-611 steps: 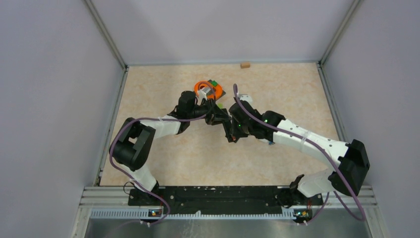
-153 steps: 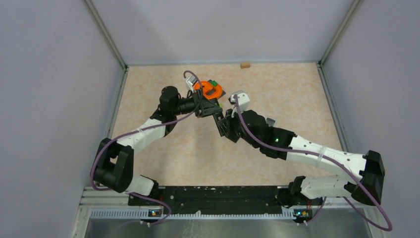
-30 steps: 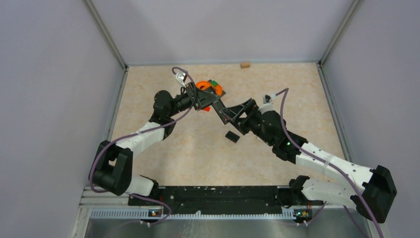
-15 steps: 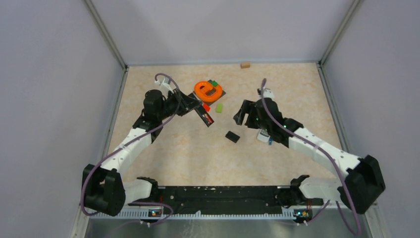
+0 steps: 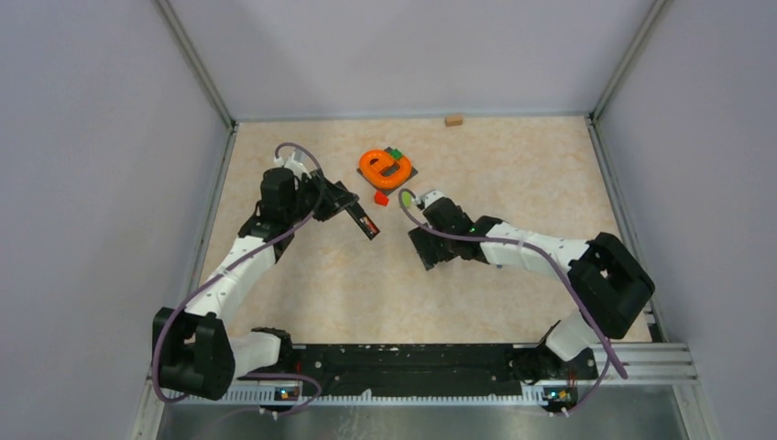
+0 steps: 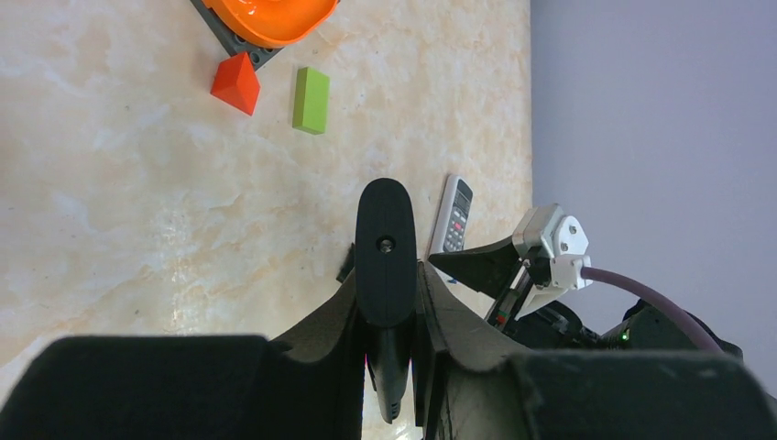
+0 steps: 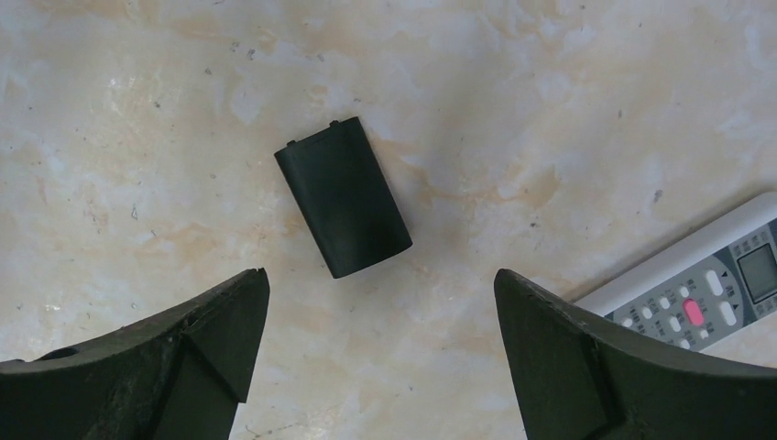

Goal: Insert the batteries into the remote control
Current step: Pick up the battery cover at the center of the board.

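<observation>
A black remote [image 6: 385,229] is clamped by the left gripper [image 6: 389,298]; the right gripper [image 7: 377,275] is spread wide above a cover [image 7: 343,209].

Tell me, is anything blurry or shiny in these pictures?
Top view: soft, even light, only faint shadows on the table. Left wrist view: a pale shine on the orange ring; the left gripper, shut on the black remote, looks dark and fuzzy up close. Right wrist view: the black lid is sharp, while the open right gripper is dark with soft edges.

no readable text, white remote [image 7: 705,293] markings illegible
</observation>
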`<action>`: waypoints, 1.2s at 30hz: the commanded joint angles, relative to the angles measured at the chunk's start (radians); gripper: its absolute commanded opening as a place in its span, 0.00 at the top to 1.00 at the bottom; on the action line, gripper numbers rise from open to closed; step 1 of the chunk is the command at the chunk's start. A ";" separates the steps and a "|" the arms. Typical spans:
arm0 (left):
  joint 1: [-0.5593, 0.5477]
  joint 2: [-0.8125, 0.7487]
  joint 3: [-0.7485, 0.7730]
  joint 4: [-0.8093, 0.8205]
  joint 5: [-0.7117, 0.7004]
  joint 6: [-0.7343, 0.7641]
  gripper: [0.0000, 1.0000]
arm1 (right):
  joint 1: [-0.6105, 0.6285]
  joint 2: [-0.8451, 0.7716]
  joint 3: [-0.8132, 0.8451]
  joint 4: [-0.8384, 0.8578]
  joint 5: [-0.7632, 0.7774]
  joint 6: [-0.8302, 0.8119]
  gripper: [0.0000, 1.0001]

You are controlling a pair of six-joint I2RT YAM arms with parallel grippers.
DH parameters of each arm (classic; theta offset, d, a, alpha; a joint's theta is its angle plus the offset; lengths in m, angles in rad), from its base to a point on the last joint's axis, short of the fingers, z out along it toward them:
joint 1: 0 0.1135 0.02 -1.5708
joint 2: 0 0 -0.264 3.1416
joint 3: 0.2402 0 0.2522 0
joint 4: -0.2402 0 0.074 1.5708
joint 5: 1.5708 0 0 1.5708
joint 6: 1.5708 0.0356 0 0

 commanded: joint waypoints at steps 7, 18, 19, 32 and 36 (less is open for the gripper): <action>0.009 -0.002 0.035 0.037 0.025 0.002 1.00 | 0.001 0.103 0.101 -0.009 -0.053 -0.153 0.20; 0.009 0.000 0.034 0.059 0.058 0.008 1.00 | -0.025 0.191 0.159 -0.070 -0.175 -0.194 0.28; 0.009 0.002 0.035 0.060 0.059 0.008 1.00 | -0.026 0.199 0.167 -0.077 -0.180 -0.195 0.29; 0.009 0.004 0.032 0.070 0.074 0.003 1.00 | -0.054 0.251 0.212 -0.176 -0.208 -0.170 0.35; 0.009 0.003 0.033 0.070 0.076 0.004 1.00 | -0.054 0.255 0.210 -0.164 -0.176 -0.154 0.50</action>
